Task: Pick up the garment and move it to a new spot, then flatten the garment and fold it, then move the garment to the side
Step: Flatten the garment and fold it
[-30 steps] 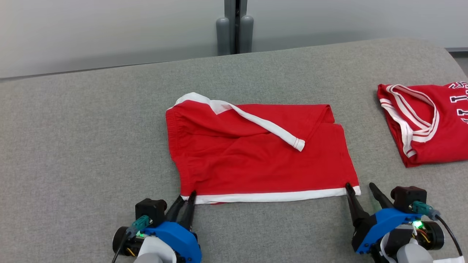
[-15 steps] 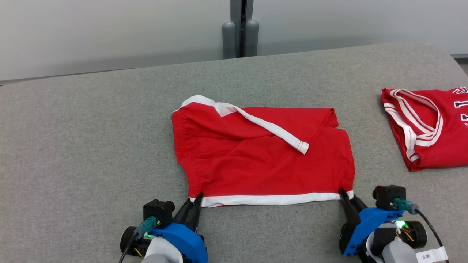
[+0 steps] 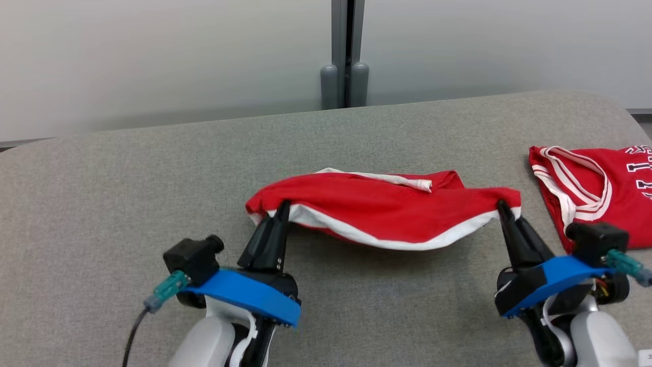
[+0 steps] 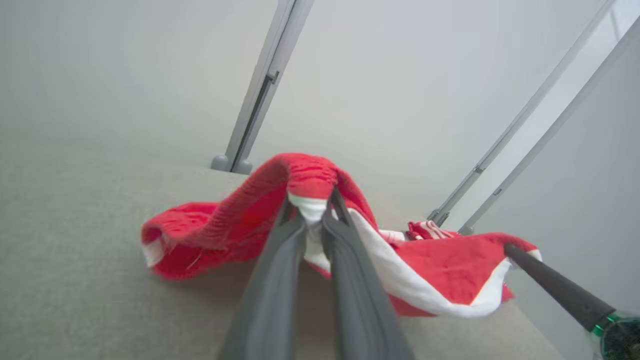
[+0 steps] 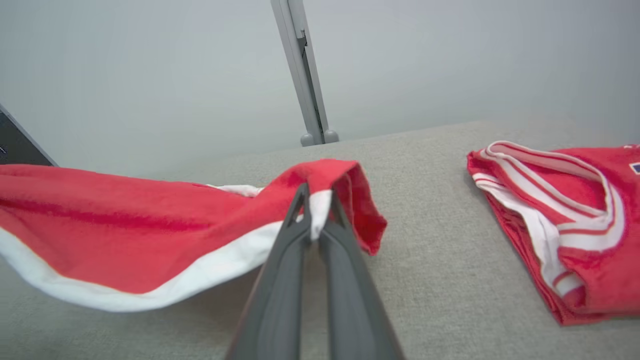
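**Both corners pinched, and the lift is on**

Left tool (image 3: 283, 205) and right tool (image 3: 501, 205) each clamp a white-trimmed corner of the red shorts (image 3: 387, 214). The hem hangs raised and sagging between them. The rest of the cloth lies on the surface (image 3: 127, 204), midway between its left and right edges. A folded red jersey (image 3: 591, 188) sits by the right edge.

This reads as the lift before flattening. The next move calls for raising both corners high, clear of the table, then spreading the shorts out. The wrist views catch the trim wedged between the fingers (image 4: 280, 270), while the head view gives the whole sagging span.
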Controlling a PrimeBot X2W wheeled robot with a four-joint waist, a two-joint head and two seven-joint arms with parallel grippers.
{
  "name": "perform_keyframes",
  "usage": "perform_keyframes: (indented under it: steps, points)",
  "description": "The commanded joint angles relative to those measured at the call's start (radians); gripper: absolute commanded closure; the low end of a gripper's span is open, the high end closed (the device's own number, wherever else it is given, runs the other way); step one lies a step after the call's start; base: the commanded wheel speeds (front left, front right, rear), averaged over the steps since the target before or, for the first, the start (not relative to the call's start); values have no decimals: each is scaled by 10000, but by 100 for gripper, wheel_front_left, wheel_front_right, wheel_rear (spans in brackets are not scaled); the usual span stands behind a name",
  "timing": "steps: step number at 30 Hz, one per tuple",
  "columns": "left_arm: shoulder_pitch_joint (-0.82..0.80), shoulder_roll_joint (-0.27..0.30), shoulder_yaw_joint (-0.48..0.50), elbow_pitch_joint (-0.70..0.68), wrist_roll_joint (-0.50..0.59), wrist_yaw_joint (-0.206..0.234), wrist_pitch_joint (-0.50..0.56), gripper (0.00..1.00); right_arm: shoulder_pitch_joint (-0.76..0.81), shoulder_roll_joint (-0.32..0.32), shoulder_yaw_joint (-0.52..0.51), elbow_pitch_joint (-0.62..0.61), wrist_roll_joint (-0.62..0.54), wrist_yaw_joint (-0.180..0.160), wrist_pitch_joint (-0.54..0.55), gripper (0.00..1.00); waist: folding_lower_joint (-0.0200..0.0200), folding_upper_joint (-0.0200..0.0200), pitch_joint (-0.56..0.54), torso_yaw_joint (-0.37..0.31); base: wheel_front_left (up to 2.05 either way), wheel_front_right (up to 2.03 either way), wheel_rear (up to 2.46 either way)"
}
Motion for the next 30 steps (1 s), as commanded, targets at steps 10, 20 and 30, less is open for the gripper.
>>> perform_keyframes:
  steps: [10, 20, 30]
  points:
    - [-1696, 1263, 1170, -3991, -2061, 565, 3404, 100, -1938, -1081, 160, -3922, 1312, 2, 2362, 100, 1, -1, 1583, -81, 0, 0, 0]
    - [-6494, 2116, 2640, -2091, -1577, 1231, 3503, 100, -8203, -1650, 1641, -477, 675, 2, 583, 100, 1, -1, 3953, -537, 0, 0, 0]
    - [-8385, 1766, 2691, -432, -557, 705, 803, 100, -10559, -1587, 1971, 1716, -289, -6, -2690, 100, 1, -1, 3977, -461, 0, 0, 0]
